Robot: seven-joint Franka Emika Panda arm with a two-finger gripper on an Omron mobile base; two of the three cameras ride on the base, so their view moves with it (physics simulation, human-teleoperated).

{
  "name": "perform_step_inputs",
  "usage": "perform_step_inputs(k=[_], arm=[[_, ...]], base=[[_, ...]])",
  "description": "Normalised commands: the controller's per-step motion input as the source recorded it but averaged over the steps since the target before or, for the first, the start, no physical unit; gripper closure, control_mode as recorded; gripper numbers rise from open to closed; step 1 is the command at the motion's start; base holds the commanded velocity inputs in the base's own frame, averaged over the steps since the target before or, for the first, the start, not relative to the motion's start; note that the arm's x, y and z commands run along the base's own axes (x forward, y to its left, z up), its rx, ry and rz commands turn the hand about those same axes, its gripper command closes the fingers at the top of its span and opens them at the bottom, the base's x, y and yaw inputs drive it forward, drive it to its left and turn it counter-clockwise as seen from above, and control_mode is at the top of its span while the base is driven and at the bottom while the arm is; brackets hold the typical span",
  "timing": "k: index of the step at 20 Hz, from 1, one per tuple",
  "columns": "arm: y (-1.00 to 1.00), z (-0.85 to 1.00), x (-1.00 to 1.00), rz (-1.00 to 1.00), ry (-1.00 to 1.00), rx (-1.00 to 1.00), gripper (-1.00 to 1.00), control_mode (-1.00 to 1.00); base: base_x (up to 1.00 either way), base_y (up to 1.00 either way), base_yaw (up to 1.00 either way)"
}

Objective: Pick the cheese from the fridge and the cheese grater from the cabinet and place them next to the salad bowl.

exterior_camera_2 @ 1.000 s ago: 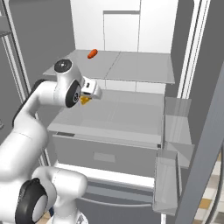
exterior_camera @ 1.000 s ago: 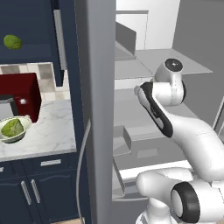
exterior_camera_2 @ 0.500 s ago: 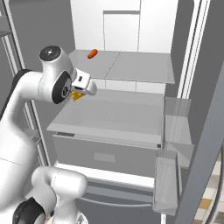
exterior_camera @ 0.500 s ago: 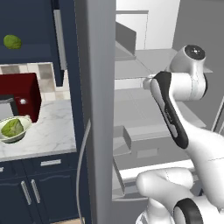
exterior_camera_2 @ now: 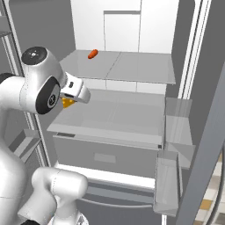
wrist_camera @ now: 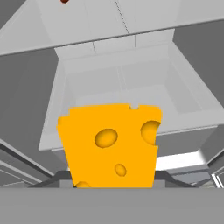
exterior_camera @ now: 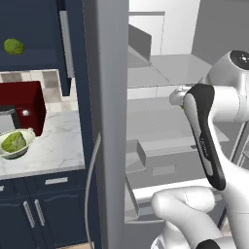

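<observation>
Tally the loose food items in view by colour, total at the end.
Orange-yellow: 1, the cheese, in the hand
Red-orange: 1, small item on the upper fridge shelf
Green: 2, lettuce in the salad bowl, loose lump above the counter
Total: 4

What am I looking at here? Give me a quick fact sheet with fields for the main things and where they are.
place: kitchen, fridge standing open
gripper: shut on the cheese, in front of the fridge's middle shelf
cheese: orange-yellow wedge with holes, held off the shelf, close in the hand view
upper fridge shelf: a small red-orange elongated item lies on it
salad bowl: on the marble counter left of the fridge, with lettuce in it
cabinet: dark navy, above the counter, a loose green lump inside
</observation>
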Motion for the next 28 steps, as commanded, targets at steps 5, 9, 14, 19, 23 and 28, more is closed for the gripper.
perform_step_inputs(k=[5,9,14,19,23,28], arm=[[0.00,0.00,0.00,0.00,0.00,0.00,1.00,-1.00],[0.00,0.00,0.00,0.00,0.00,0.00,1.00,1.00],[0.00,0.00,0.00,0.00,0.00,0.00,1.00,1.00],[0.00,0.00,0.00,0.00,0.00,0.00,1.00,1.00],[0.00,0.00,0.00,0.00,0.00,0.00,1.00,1.00],[0.00,0.00,0.00,0.00,0.00,0.00,1.00,1.00]], base=[[0.00,0.00,0.00],[-0.02,0.00,0.00],[-0.91,0.00,-0.04],[-1.00,0.00,-0.05],[-1.00,0.00,0.00],[-1.00,0.00,0.08]])
